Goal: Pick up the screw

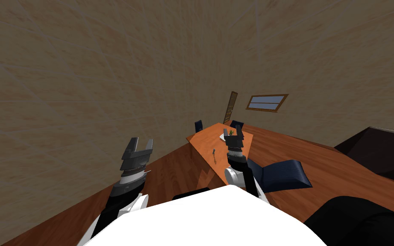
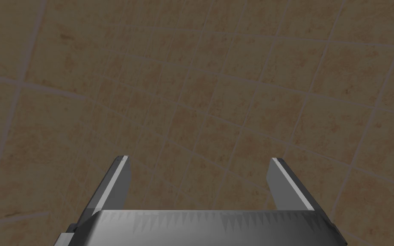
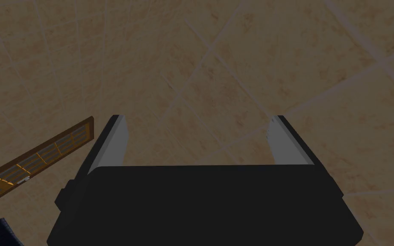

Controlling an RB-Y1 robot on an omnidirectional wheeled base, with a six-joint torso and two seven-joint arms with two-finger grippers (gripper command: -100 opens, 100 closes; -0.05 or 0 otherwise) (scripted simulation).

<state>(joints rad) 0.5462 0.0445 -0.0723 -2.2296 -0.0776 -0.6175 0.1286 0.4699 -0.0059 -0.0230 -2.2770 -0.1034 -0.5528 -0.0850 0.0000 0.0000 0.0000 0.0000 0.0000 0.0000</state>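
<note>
Left gripper (image 1: 141,142), thin grey blades on dark box: spread wide, empty. Right gripper (image 1: 233,131): likewise agape, nothing held. Small dark upright screw (image 1: 214,151) on orange-brown wooden table (image 1: 200,139), btwn grippers, nearer right one. Best approach, probably: tilt right wrist down, centre over screw, descend slowly, pinch shank.

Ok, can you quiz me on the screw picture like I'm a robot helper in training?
1. True or false: the left end effector is shut on the screw.
2. What does the screw stand on? A) the floor B) the orange table C) a blue chair
3. Which arm's end effector shows nearer the screw in the head view?
Key: 1 false, it is open and empty. 2 B. 3 The right end effector.
</note>
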